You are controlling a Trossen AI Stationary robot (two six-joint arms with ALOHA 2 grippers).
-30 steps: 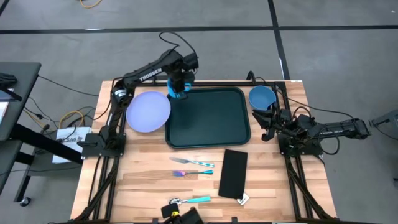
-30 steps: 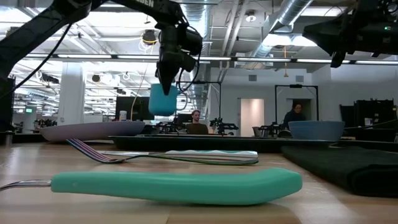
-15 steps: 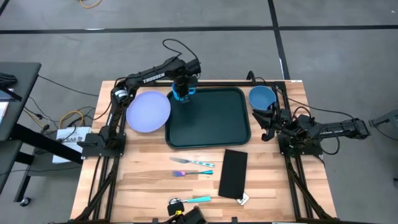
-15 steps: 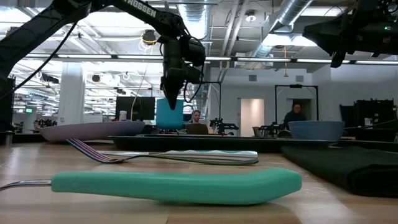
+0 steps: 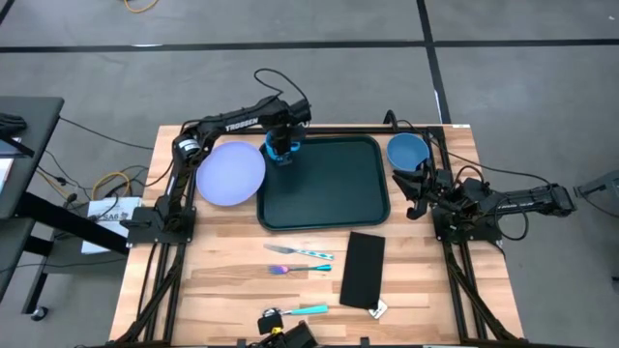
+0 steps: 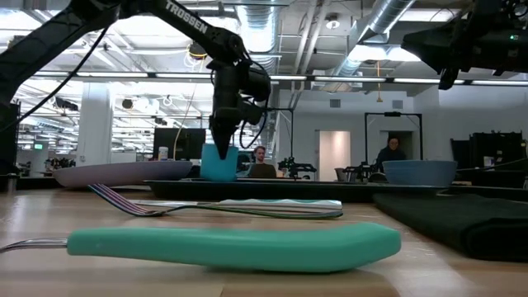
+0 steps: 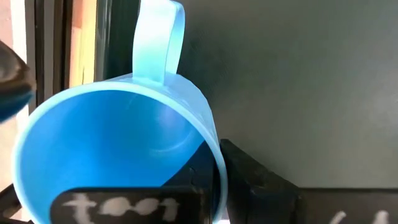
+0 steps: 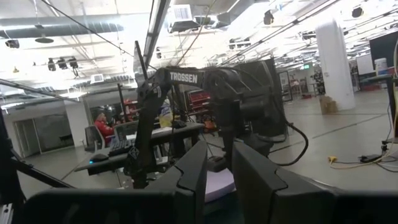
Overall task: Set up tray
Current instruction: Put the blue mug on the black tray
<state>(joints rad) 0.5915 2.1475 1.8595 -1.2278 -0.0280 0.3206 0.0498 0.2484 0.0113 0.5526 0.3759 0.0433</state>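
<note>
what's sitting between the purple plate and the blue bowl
In the high view, the tray lies between plate and bowl, with the cup in its corner.

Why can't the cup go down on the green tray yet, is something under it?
Nothing visible is in the way. The left gripper holds the blue cup over the tray's bare far-left corner; the plate sits outside the rim.

Cup [image 7: 118, 155]: near rim cut off by the left wrist picture's edge.
Left gripper [image 5: 281, 147]: fingers hidden beneath the wrist in the high view.
Teal-handled utensil [image 6: 235, 245]: blurred; head cut off at left.
</note>
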